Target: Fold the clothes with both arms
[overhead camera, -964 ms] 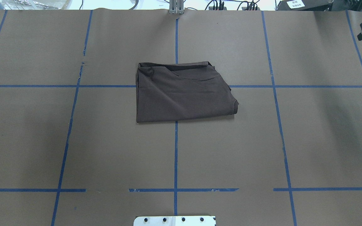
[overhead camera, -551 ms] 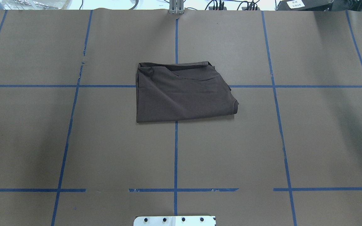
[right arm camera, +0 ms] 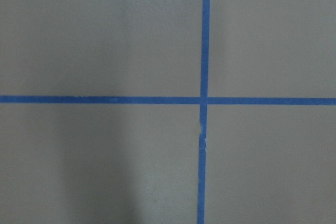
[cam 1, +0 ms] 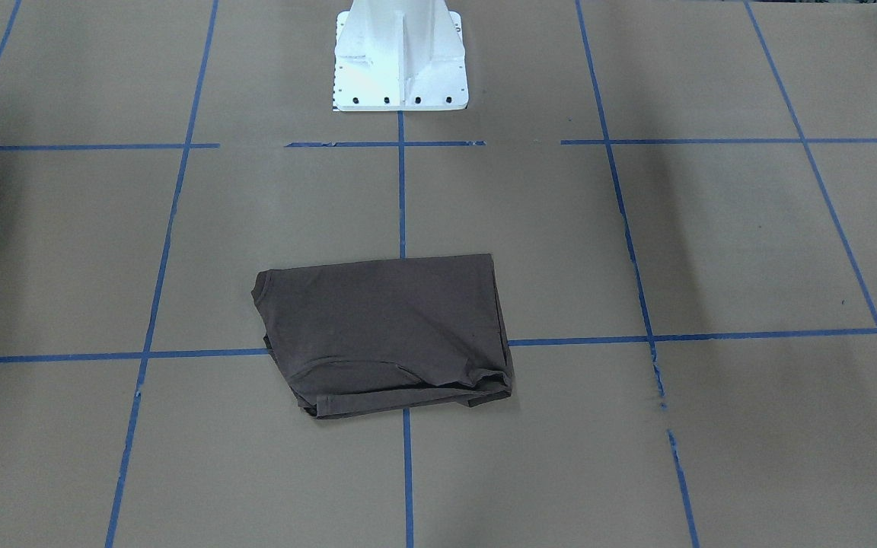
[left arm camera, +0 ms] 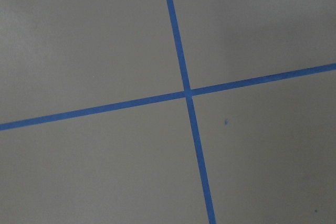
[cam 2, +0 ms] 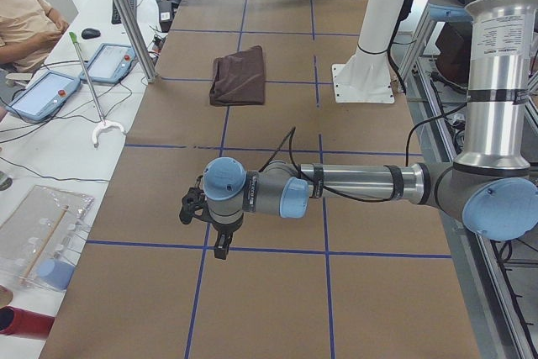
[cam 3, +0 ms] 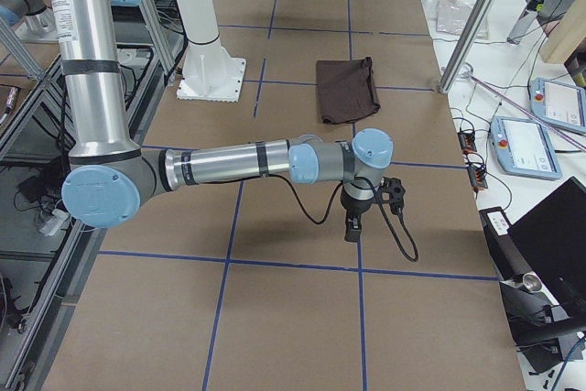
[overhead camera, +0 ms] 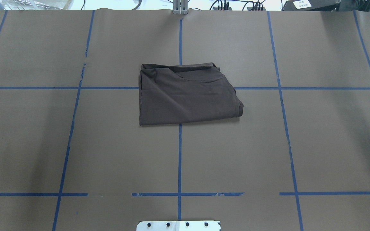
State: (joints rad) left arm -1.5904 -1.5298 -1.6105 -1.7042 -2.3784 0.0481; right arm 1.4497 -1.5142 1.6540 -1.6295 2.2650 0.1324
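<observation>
The dark brown-grey T-shirt [overhead camera: 185, 96] lies folded into a rough rectangle at the table's middle. It also shows in the front view [cam 1: 385, 335], the left view [cam 2: 238, 76] and the right view [cam 3: 347, 89]. No arm touches it. My left gripper [cam 2: 220, 245] hangs over bare paper far out at the table's left end. My right gripper [cam 3: 352, 226] hangs over bare paper at the right end. Both show only in the side views, and both are open. Both wrist views show only brown paper and crossed blue tape.
The white pedestal base [cam 1: 400, 57] stands at the robot's side of the table. Blue tape lines [overhead camera: 180, 160] grid the brown paper. A seated person [cam 2: 25, 23] and tablets [cam 2: 42, 94] are beyond the far edge, with a metal post [cam 2: 126, 18].
A black gripper at the overhead view's top right edge slid out to the right and is gone from that view. The T-shirt has not moved.
</observation>
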